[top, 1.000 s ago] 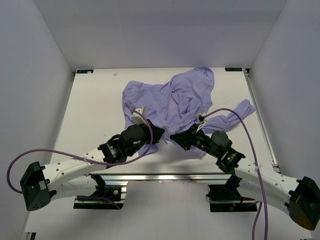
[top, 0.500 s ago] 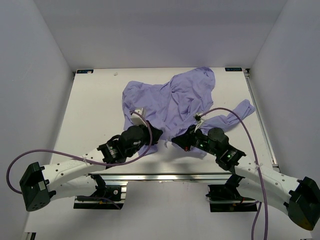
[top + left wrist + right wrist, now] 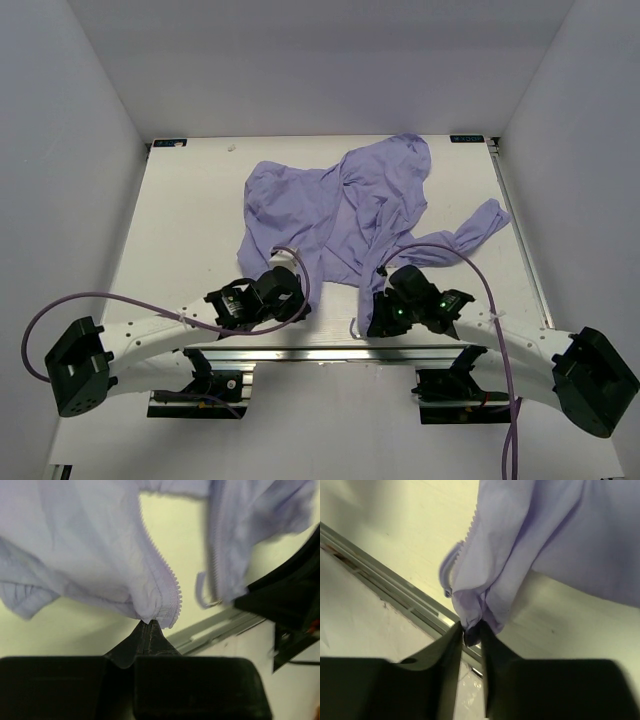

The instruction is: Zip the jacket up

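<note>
The lavender jacket [image 3: 350, 200] lies crumpled across the table's middle, one sleeve [image 3: 470, 228] trailing right. Its front hem is drawn toward the near edge. My left gripper [image 3: 298, 303] is shut on the hem's corner [image 3: 150, 611] beside a row of zipper teeth [image 3: 165, 575]. The other zipper edge [image 3: 216, 555] hangs to the right, apart from it. My right gripper [image 3: 372, 318] has its jaws slightly apart, and a bunched corner of the jacket [image 3: 475, 607] still sits between the tips [image 3: 471, 630]. A thin fabric loop [image 3: 447, 572] hangs beside it.
The metal rail [image 3: 320, 353] along the near table edge runs just under both grippers and shows in the wrist views [image 3: 395, 595]. White walls close in the table on three sides. The purple cables [image 3: 440, 250] arc over each arm.
Both arms have pulled back toward the near edge, dragging the jacket's hem with them. The right gripper's jaws have parted a little.
</note>
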`<state>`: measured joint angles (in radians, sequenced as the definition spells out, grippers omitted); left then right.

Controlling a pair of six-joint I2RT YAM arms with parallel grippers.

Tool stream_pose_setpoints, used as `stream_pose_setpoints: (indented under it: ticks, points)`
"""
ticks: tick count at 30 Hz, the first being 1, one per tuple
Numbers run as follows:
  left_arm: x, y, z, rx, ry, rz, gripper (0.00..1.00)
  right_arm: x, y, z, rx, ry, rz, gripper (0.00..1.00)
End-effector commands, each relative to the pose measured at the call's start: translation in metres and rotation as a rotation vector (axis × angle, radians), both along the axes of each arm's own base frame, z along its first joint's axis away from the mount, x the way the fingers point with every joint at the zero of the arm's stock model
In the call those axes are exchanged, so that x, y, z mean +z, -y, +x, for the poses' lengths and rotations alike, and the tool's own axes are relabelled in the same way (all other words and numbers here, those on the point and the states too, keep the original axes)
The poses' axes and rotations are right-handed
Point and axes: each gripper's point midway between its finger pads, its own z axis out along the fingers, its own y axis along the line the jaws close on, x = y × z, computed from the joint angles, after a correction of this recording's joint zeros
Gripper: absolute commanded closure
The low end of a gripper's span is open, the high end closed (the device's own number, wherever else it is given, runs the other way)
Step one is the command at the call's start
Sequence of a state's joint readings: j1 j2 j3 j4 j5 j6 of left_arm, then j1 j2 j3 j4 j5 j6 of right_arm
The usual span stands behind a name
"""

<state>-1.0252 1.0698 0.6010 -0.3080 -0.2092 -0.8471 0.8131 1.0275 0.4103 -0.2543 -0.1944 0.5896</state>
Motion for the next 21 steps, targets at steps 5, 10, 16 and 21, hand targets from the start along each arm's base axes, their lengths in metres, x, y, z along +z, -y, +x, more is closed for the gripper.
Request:
stream_pose_setpoints:
  ticks: [5,10,16,21]
  points:
    - [-0.023,-0.014,-0.032,-0.084,-0.130,0.074,1.00,0.022,-0.006,-0.002,0.081,0.046,0.035,0.50]
    - [-0.016,-0.011,-0.030,-0.085,-0.108,0.045,1.00,0.026,-0.009,0.000,0.087,0.060,0.044,0.44]
    - [-0.017,-0.013,-0.030,-0.080,-0.102,0.052,1.00,0.023,-0.014,0.006,0.066,0.075,0.007,0.42]
    - [-0.018,-0.015,-0.029,-0.070,-0.102,0.057,1.00,0.026,-0.021,0.011,0.014,0.117,-0.070,0.42]
